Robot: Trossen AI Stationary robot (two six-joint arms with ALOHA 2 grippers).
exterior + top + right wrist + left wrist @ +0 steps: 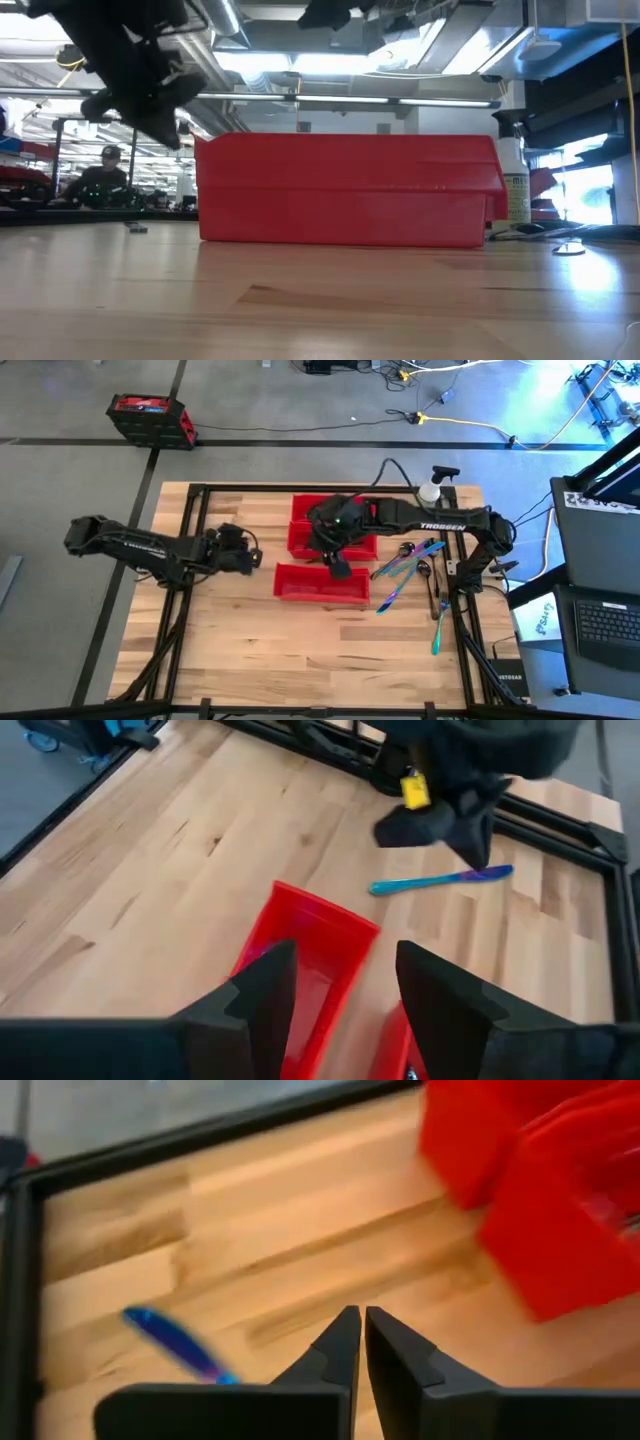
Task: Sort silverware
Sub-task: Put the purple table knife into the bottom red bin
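My left gripper (246, 557) is shut and empty, raised above the table left of the red bins; it also shows in the low view (150, 105). A slim blue-teal piece of silverware (440, 880) lies flat on the wood under it and also shows in the left wrist view (175, 1345). My right gripper (338, 567) is open and empty (340, 960) above a red bin (315, 945). Several more iridescent and dark pieces (410, 563) lie in a loose pile at the table's right. A teal piece (440, 630) lies apart, nearer the front.
Red bins stand mid-table, far (305, 525) and near (300, 585); the near one fills the low view (350, 190). A clear spray bottle (432, 488) stands at the far right. Bare wood lies toward the near edge (300, 650). A black frame rail (190, 510) borders the table.
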